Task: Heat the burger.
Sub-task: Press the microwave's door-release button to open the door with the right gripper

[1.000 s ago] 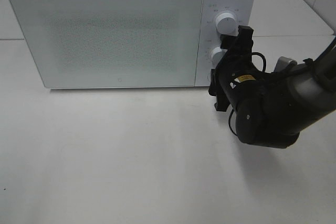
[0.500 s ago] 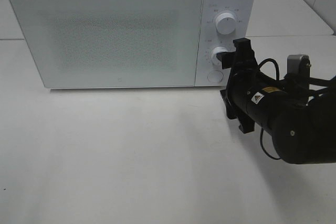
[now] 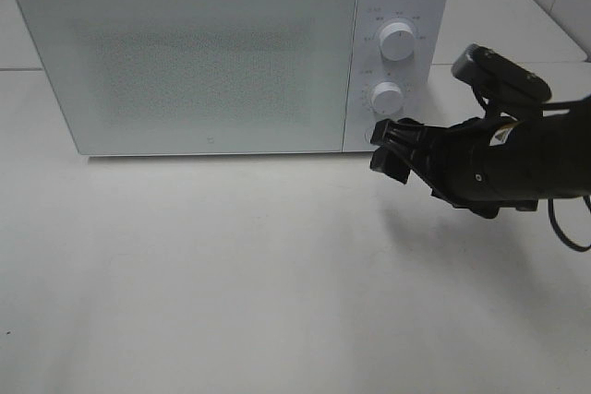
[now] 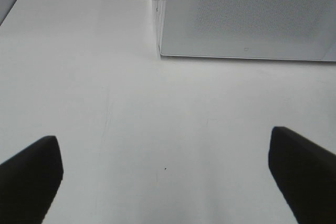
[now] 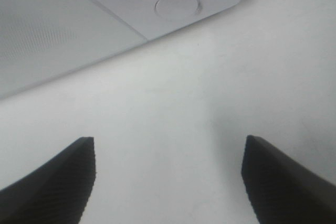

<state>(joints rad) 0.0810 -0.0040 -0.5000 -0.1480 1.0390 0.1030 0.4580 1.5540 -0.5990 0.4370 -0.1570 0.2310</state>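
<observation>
Near the microwave's (image 3: 185, 53) round button (image 5: 177, 4) the right arm's (image 3: 499, 168) jaws hang released, the left arm's likewise over the counter (image 4: 157, 129); burger unseen, perhaps inside, so press squarely with one fingertip.

Burger not visible, white microwave (image 3: 231, 57) upright, frosted door (image 3: 185, 62) shut

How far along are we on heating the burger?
Likely done: the microwave door is shut and no burger is in view, so it may be inside; the door hides that. In hand: the open right end effector is by the round button below the lower dial. Left: confirm heating runs.
</observation>
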